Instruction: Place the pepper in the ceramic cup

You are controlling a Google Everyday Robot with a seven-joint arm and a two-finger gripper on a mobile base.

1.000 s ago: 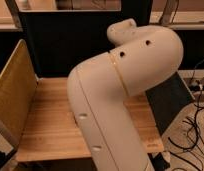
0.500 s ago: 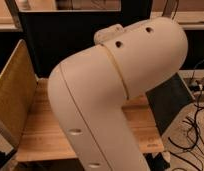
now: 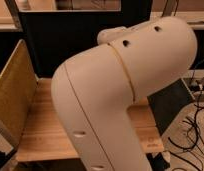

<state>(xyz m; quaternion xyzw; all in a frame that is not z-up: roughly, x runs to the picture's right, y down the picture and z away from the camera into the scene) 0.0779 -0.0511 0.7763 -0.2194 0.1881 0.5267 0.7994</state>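
Note:
My white arm (image 3: 120,95) fills the middle of the camera view, bent at the elbow, and blocks most of the wooden table (image 3: 42,130). The gripper is out of view. The pepper and the ceramic cup are hidden or out of view; none shows on the bare strip of table I can see.
A tan panel (image 3: 12,95) stands upright along the table's left side. A dark screen (image 3: 60,40) closes off the back. A dark box (image 3: 170,107) stands at the right, with black cables (image 3: 195,130) on the floor beyond it.
My arm has swung closer to the camera and to the left, covering more of the table than before.

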